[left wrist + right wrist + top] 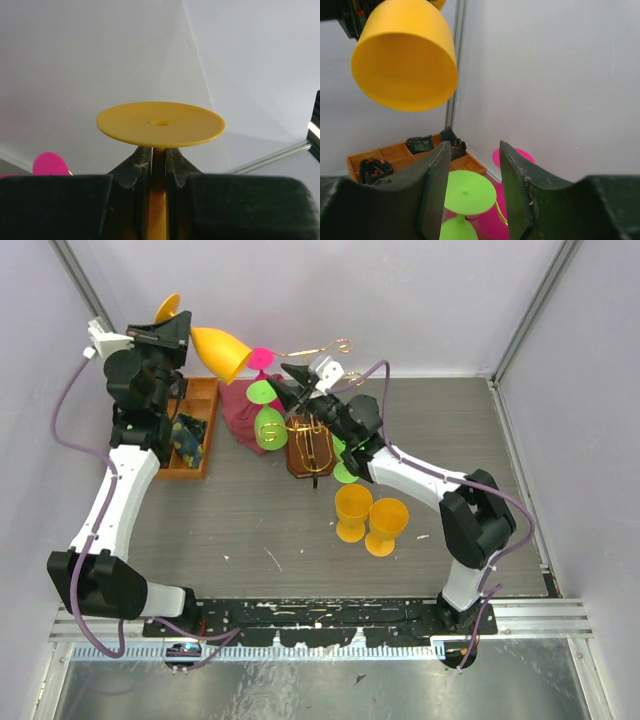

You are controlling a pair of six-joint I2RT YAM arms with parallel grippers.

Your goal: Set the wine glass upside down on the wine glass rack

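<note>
The left gripper [158, 160] pinches the slim stem of the matte yellow wine glass [222, 352] just under its flat round foot. It holds the glass high in the air and tilted, with the smooth rounded bowl pointing toward the wine glass rack [308, 455], a thin gold wire stand with curled scroll arms on a brown oval wooden base. The right gripper [473, 150] hovers near the rack's top with its dark, scuffed fingers spread and empty, above a lime-green goblet [469, 192] and a pink goblet [512, 155], both foot-up.

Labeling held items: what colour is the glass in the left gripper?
Orange-yellow glass, plain; shows best in the right wrist view.
</note>
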